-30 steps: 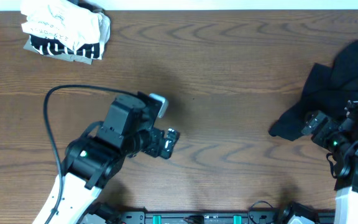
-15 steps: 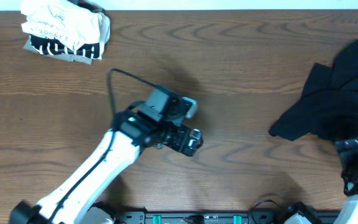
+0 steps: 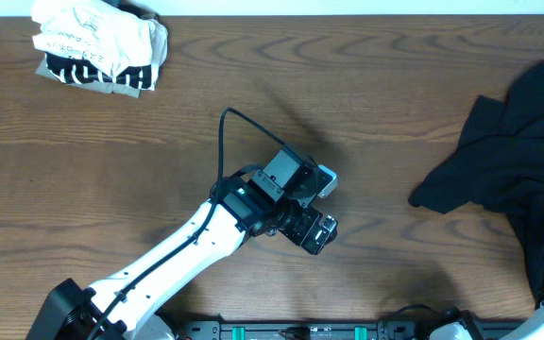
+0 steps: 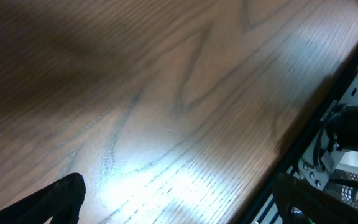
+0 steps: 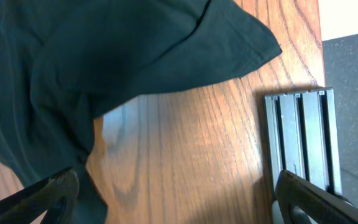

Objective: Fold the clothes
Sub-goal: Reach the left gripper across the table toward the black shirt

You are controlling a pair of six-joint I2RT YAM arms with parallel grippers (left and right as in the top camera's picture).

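Here, one black shirt (image 3: 518,161), unfolded.

A robotics lab bench, set up for garment handling

A white-and-black robot arm (image 3: 187,255) with a trailing black cable (image 3: 223,142) is reaching across a bare wood-grain table (image 3: 366,85), while a metal rail (image 5: 303,149) with green connectors is running along the table's near edge. Laundry is lying at the corners: a crumpled black shirt (image 3: 513,161) at the right, a white folded bundle with black lettering (image 3: 97,47) far left.
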